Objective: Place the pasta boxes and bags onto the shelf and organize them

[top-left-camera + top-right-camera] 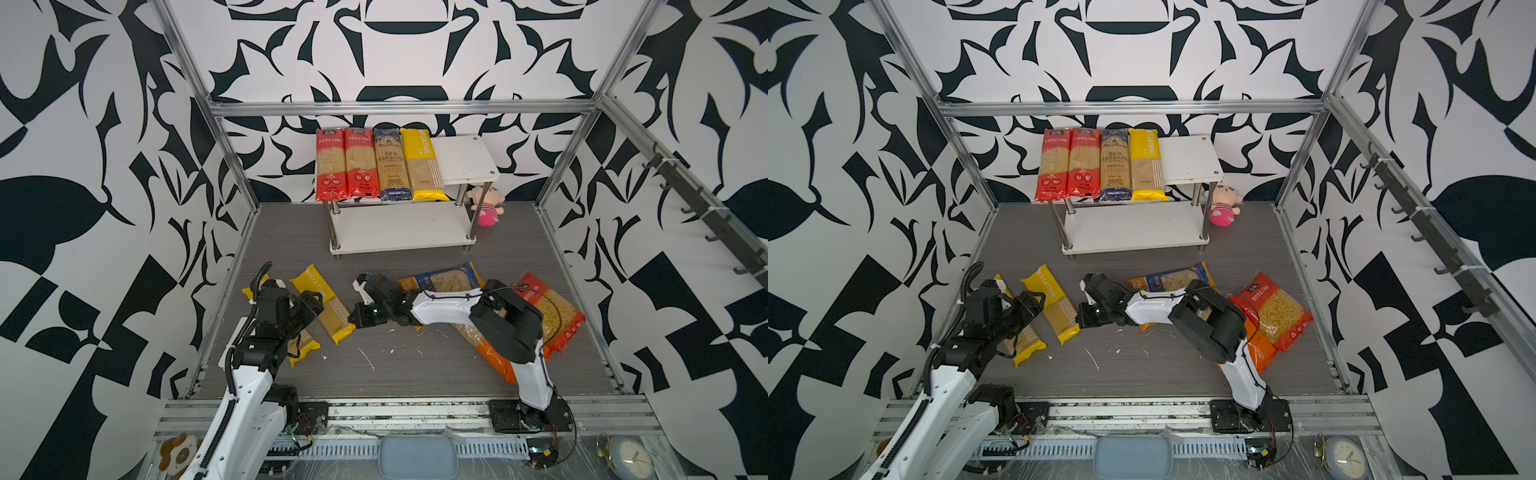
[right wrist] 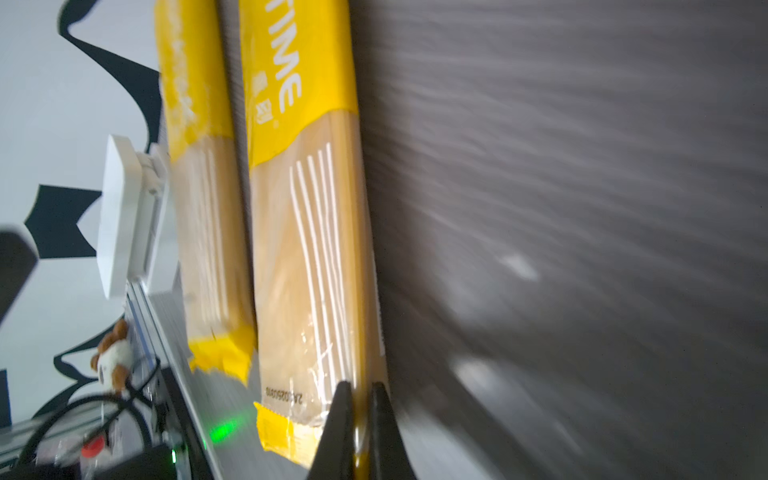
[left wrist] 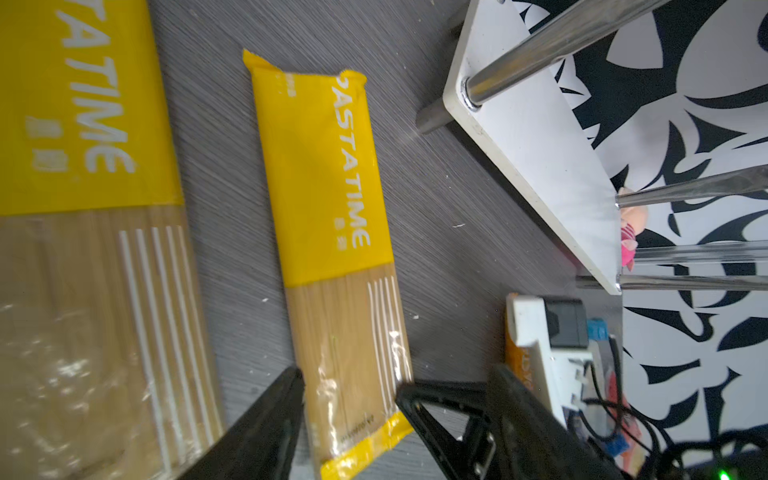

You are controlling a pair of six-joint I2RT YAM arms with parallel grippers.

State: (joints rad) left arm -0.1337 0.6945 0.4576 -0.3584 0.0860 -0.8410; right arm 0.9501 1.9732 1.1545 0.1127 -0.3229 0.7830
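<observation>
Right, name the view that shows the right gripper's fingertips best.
The right wrist view: the right gripper sits close up, jaws pinched shut on the edge of a PASTATIME spaghetti pack. Both top views show it from above, tips hidden against the pack. The left wrist view catches only part of its body.

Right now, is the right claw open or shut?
Shut: the right claw pinches the edge of the yellow spaghetti pack on the table.

Both top views look down and forward from high above the near edge of the table (image 1: pixel 415 374), covering all of it and the shelf (image 1: pixel 465 160). The 2 wrist cameras sit low and close, each framing the same yellow spaghetti pack (image 3: pixel 332 199) from different directions.
</observation>
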